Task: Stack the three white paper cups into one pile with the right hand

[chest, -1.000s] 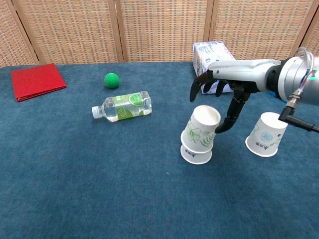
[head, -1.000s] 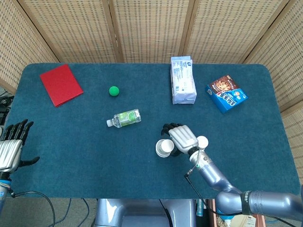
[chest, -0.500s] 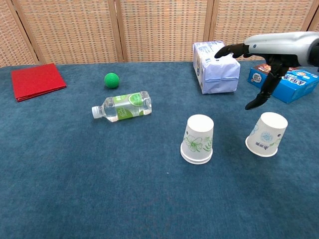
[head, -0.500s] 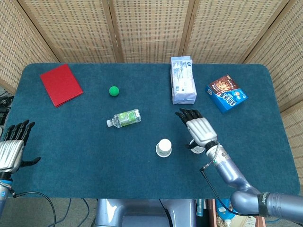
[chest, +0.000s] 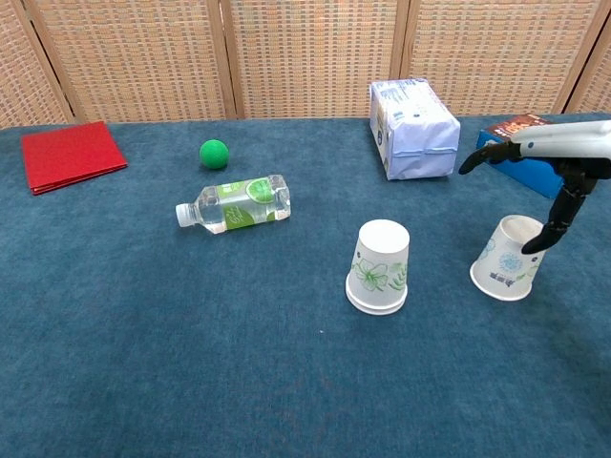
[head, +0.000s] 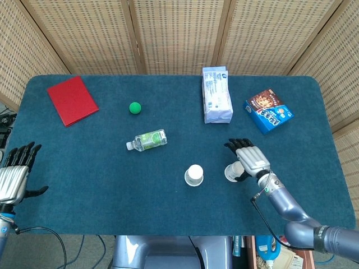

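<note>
Two white paper cups point(head: 194, 175) stand upside down as one stack point(chest: 380, 267) near the table's front middle. The third white cup point(chest: 509, 258) stands upside down and slightly tilted to the right of the stack, also seen from above point(head: 231, 171). My right hand point(chest: 546, 176) hovers over this single cup with its fingers spread and nothing in it; in the head view the right hand point(head: 251, 159) lies just right of the cup. Its thumb tip is close to the cup's top; contact is unclear. My left hand point(head: 15, 172) hangs open over the table's left front corner.
A clear bottle point(chest: 232, 203) lies on its side left of the stack, with a green ball point(chest: 214, 153) behind it. A red cloth point(chest: 67, 154) lies at the far left. A white pack point(chest: 412, 128) and a blue box point(head: 268, 110) sit at the back right.
My right hand left the stack, whose top cup settled upright, and moved right to hover over the single cup. The left hand stayed put.
</note>
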`<move>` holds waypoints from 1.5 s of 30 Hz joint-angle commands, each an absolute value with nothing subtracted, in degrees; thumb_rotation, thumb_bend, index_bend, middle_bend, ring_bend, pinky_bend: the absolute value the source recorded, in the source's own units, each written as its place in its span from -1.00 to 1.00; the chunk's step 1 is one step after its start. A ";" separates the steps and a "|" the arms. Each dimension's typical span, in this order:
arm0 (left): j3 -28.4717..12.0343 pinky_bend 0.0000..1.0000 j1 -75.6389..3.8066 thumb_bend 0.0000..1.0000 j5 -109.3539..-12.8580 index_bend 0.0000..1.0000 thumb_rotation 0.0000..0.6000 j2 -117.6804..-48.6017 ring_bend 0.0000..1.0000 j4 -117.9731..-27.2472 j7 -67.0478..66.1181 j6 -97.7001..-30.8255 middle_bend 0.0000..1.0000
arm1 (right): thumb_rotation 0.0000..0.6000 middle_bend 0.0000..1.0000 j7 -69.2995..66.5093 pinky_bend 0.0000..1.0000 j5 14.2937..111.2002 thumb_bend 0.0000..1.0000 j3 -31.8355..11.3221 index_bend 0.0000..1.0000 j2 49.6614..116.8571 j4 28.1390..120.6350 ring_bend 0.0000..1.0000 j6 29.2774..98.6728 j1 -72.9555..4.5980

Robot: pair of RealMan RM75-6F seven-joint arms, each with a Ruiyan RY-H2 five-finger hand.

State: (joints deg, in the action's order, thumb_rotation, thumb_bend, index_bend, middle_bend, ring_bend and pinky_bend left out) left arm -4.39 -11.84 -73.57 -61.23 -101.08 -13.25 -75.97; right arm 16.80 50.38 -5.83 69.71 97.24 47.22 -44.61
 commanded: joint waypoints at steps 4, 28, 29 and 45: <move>-4.41 -1.00 -11.88 -0.71 -73.29 -1.00 1.00 -61.29 -1.00 -101.00 -13.34 -75.85 -1.00 | 1.00 -0.56 16.22 -0.57 50.18 -1.00 -5.06 -0.58 72.12 92.83 -0.80 46.81 -44.24; -4.25 -1.00 -12.11 -0.71 -72.89 -1.00 1.00 -61.66 -1.00 -101.01 -14.18 -75.53 -1.00 | 1.00 0.02 13.55 -0.01 52.24 -0.85 -4.77 -0.01 74.62 87.07 -0.24 45.40 -43.14; -4.23 -1.00 -12.13 -0.71 -72.90 -1.00 1.00 -61.69 -1.00 -101.06 -14.22 -75.51 -1.00 | 1.00 0.02 13.31 -0.01 52.52 -0.84 -4.82 0.00 74.51 87.19 -0.24 45.48 -43.01; -3.98 -1.00 -11.99 -0.71 -73.66 -1.00 1.00 -61.38 -1.00 -101.36 -13.57 -75.75 -1.00 | 1.00 0.02 9.58 -0.01 62.58 -0.79 -9.41 0.00 59.68 110.77 -0.24 51.80 -40.61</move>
